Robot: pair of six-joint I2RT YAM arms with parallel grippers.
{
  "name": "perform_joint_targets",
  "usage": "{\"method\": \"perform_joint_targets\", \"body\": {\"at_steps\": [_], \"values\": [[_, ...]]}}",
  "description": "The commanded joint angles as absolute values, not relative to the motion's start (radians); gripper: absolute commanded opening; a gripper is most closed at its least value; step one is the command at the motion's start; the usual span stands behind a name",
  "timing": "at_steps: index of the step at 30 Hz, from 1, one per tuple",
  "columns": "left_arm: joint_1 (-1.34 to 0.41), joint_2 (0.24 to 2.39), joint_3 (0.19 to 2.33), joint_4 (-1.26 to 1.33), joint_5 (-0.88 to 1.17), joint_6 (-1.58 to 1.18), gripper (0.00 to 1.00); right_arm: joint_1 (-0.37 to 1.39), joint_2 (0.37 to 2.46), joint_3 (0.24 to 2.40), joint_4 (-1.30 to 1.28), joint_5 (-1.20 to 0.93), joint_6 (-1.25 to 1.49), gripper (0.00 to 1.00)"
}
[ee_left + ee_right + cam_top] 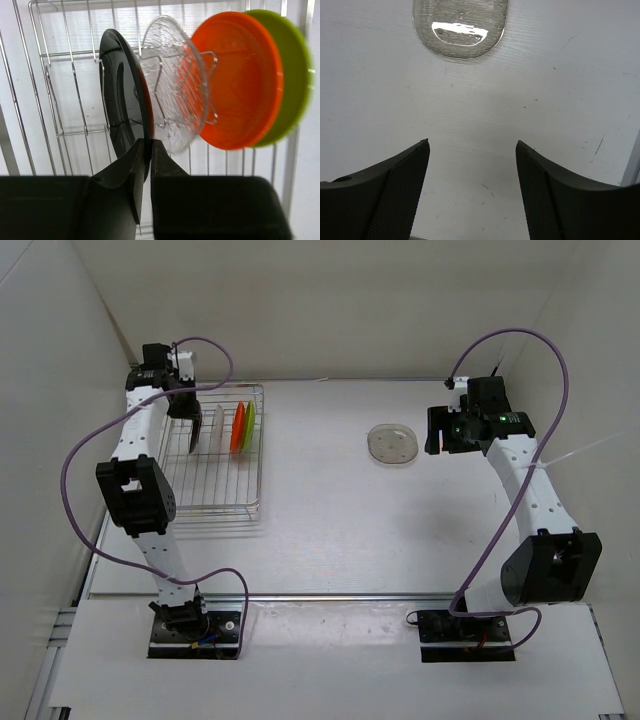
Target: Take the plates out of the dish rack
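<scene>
My left gripper (147, 146) is closed on the black plate (120, 95) at its near rim. It stands upright in the rack (220, 490) by the counter's far left corner. Light, stiff and slick, I judge, so lift it straight out.

White walls (330, 300) enclose a scuffed white table (400, 530).

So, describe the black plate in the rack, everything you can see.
The black plate is round, shallow and glossy, plastic by its look. It stands on edge in the dish rack, at the end of the row, beside a clear plate. The left pincer is shut on its near rim.
</scene>
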State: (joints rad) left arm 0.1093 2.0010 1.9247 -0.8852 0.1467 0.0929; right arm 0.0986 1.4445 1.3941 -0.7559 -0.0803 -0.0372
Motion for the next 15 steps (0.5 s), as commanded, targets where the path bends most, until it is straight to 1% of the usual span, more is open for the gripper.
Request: {"method": "perform_joint_targets", "body": {"at_steps": [1, 3, 8, 10, 11, 13, 14, 15], "values": [[0.109, 1.850, 2.025, -0.949, 0.202, 0.129, 0.11, 0.100, 1.436, 1.420, -0.726, -0.072, -0.041, 0.73], [0.098, 1.789, 2.057, -0.991, 0.202, 0.161, 0.11, 0.100, 1.436, 1.420, -0.735, -0.072, -0.041, 0.73], [0.043, 1.600, 2.031, -1.040, 0.225, 0.238, 0.11, 0.100, 1.436, 1.430, -0.735, -0.072, -0.032, 0.73], [-0.003, 1.543, 1.990, -1.049, 0.166, 0.276, 0.11, 0.100, 1.427, 1.451, -0.756, -0.072, -0.043, 0.73], [-0.076, 1.514, 1.968, -1.040, 0.132, 0.293, 0.11, 0.100, 1.414, 1.451, -0.765, -0.102, -0.055, 0.74], [-0.171, 1.431, 1.893, -1.028, 0.002, 0.360, 0.11, 0.100, 1.396, 1.463, -0.776, -0.152, -0.064, 0.74], [-0.278, 1.410, 1.864, -1.002, -0.052, 0.385, 0.11, 0.100, 1.385, 1.486, -0.776, -0.207, -0.064, 0.76], [-0.337, 1.378, 1.836, -0.983, -0.184, 0.406, 0.11, 0.100, 1.385, 1.506, -0.794, -0.247, -0.064, 0.78]]}}
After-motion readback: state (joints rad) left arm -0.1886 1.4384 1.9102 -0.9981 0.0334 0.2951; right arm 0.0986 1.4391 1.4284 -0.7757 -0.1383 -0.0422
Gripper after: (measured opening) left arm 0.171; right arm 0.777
